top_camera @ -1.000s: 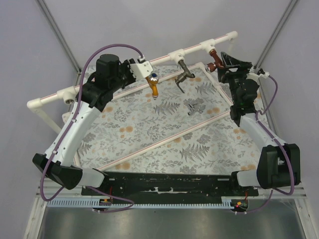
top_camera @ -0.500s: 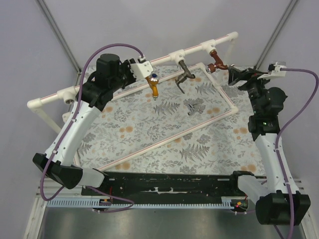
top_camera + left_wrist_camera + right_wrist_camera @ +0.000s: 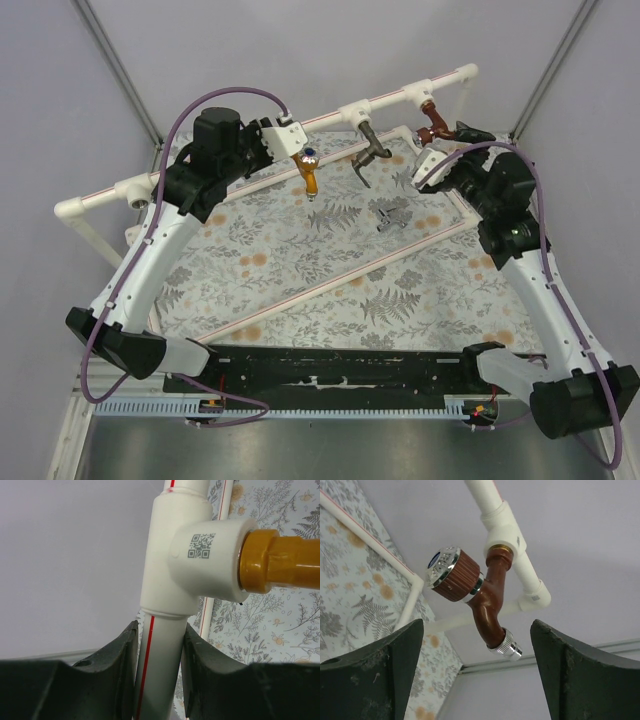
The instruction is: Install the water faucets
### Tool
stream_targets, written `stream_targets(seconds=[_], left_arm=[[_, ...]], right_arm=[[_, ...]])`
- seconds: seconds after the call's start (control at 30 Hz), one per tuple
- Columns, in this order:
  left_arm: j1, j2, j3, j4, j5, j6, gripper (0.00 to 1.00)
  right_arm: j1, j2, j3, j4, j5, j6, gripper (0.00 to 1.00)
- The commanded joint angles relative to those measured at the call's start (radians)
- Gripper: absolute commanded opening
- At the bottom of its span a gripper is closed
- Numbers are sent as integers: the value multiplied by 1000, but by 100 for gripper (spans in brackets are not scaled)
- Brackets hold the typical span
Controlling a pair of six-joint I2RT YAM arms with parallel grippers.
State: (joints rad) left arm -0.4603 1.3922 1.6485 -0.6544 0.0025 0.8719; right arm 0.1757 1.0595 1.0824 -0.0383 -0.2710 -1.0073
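The white pipe frame (image 3: 385, 97) carries three faucets: golden-orange (image 3: 310, 176), dark grey (image 3: 372, 148) and reddish-brown (image 3: 433, 122). A silver faucet (image 3: 392, 217) lies loose on the mat. My left gripper (image 3: 283, 134) is shut on the pipe (image 3: 157, 670) just beside the T-fitting (image 3: 200, 555) that holds the golden-orange faucet (image 3: 282, 562). My right gripper (image 3: 447, 147) is open just below and right of the reddish-brown faucet. In the right wrist view this faucet (image 3: 487, 605) hangs from its T-fitting (image 3: 505, 535) between my open fingers (image 3: 375, 675), untouched.
A fern-patterned mat (image 3: 330, 270) covers the table inside the lower pipe rectangle (image 3: 330, 285). Grey walls with metal struts (image 3: 120, 70) close in behind the frame. The black base rail (image 3: 340, 365) runs along the near edge.
My right arm swung out to the right, away from the reddish-brown faucet, then came back toward it with the wrist turned. The left arm and all faucets have stayed put.
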Motion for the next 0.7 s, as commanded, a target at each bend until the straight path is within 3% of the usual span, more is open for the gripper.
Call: stream_targets(seconds=[0.0, 0.17, 0.27, 0.4, 0.53, 0.67], left_arm=[[-21, -2, -4, -133, 62, -186, 2], [-21, -4, -7, -134, 62, -186, 2], [-21, -7, -12, -133, 63, -188, 2], [-21, -10, -16, -134, 67, -191, 2], [-21, -15, -18, -133, 63, -188, 2], [-21, -13, -16, -133, 65, -188, 2]], right_arm=[[25, 55, 37, 29, 67, -276, 93], [44, 128, 33, 147, 87, -332, 85], [44, 163, 34, 210, 85, -248, 76], [42, 198, 33, 277, 85, -81, 43], [42, 204, 20, 365, 93, 293, 15], [34, 207, 8, 527, 183, 959, 13]])
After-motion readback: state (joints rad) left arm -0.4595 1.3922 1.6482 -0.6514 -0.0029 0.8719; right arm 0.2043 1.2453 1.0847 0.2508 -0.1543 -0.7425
